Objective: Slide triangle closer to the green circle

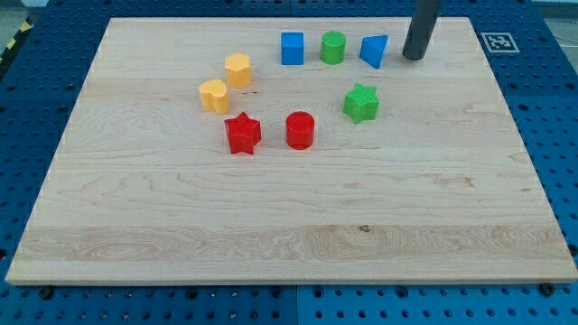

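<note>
Blue triangle (pixel 374 51) sits just at 3 o'clock of the green circle (pixel 333 47). My tip (pixel 414 57) is close at the triangle's 3 o'clock, and there are no jaws here, just a rod.

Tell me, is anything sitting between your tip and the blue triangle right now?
No. In the camera view only bare board separates my tip from the blue triangle; the green circle sits on the triangle's far side.

Readable text: none showing anywhere on the wooden board (pixel 271 208), no words, numbers or brands.
Sign: a black-and-white square fiducial marker (pixel 496 41) is sitting at the board's top-right corner in the view; its pattern is too small to decode.
Blocks: carrying no labels.
</note>
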